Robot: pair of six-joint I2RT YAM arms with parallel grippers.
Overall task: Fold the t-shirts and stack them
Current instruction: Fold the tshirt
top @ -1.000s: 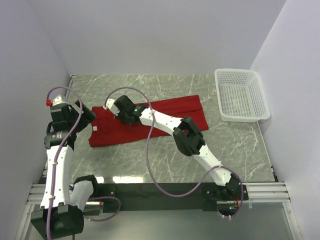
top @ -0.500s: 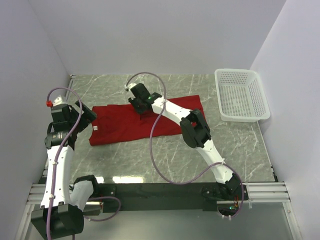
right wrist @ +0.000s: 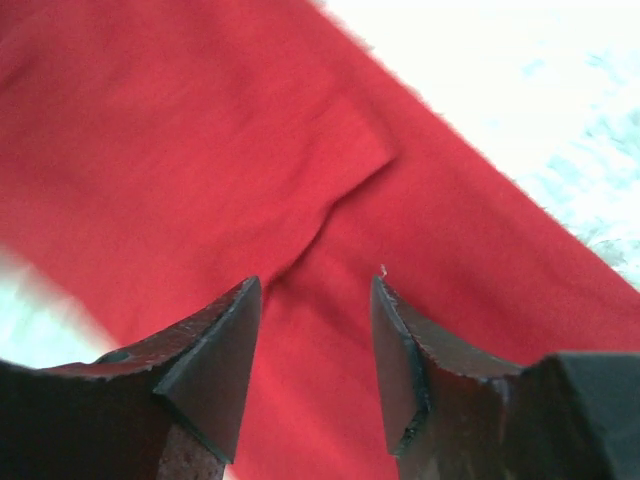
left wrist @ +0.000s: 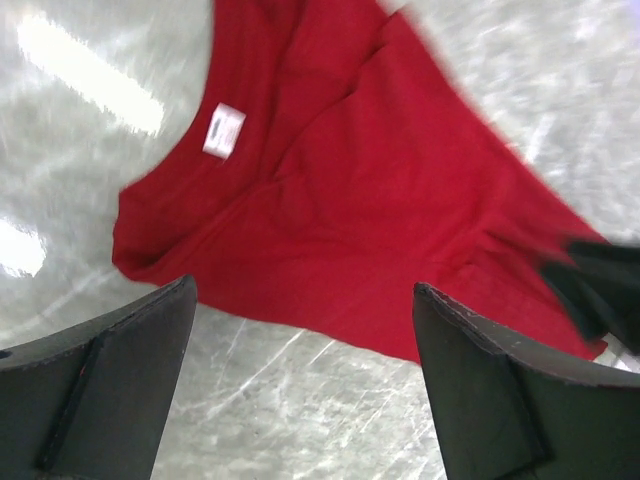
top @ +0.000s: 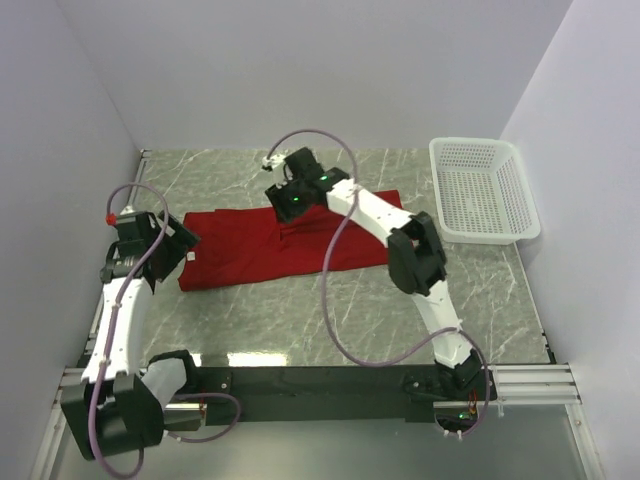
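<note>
**Item: t-shirt (top: 235,250), deep red, one seen.** It lies flat on the marble table (top: 300,320) as a long, narrow band. Its long axis points at the white mesh basket (top: 487,237). The hem end is near the basket and the collar end is the far one. The neck tag (left wrist: 223,130) shows white at the collar end.

**Item: right gripper (top: 290,200).** It hovers over the shirt's mid-length, above the long edge away from the arm bases, on the basket's left side. The jaws are partly apart with nothing between them. The wrist view shows marble, red cloth (right wrist: 150,150) and a sleeve flap below the fingertips (right wrist: 215,350).

**Item: left gripper (top: 180,245).** It sits just off the collar end, the point of the shirt farthest from the basket. The jaws are spread wide and hold nothing. Its wrist view looks down the cloth (left wrist: 350,200) towards the basket.

**Relation of note.** Each short end has a different arm closer to it. The collar end falls to the left gripper. The basket-side end falls to the right gripper, which is nearer it but not yet over it. A crosswise fold would probably bring one short end along the axis to the other.
</note>
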